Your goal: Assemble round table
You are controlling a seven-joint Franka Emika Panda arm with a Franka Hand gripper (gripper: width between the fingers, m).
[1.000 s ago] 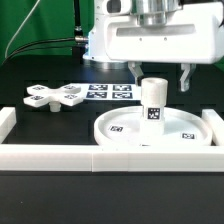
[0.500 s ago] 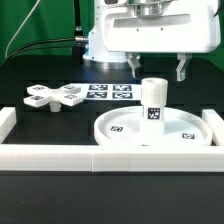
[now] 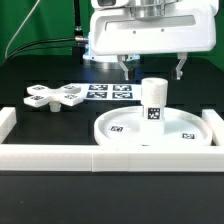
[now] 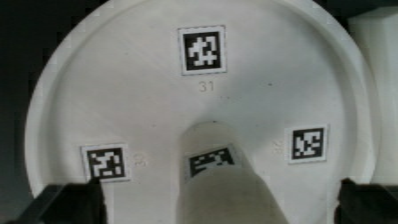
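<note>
The white rimmed disc top (image 3: 155, 128) lies flat at the front right, against the border rail. The short cylinder leg (image 3: 152, 101) stands upright in its middle, with a square tag on its side. My gripper (image 3: 152, 68) is open and empty, just above the leg, one finger on each side of it and apart from it. The cross-shaped base (image 3: 55, 96) lies on the black table at the exterior view's left. In the wrist view the disc top (image 4: 143, 110) fills the frame, the leg (image 4: 228, 185) rises toward the camera, and my dark fingertips (image 4: 63, 205) show at the edges.
The long white border rail (image 3: 60, 154) runs along the table's front, with an upright end (image 3: 5, 122) at the exterior view's left. The marker board (image 3: 108, 92) lies flat behind the disc top, beside the base.
My gripper has shifted slightly toward the exterior view's left. The leg stays standing on the disc top. The base has not moved.
</note>
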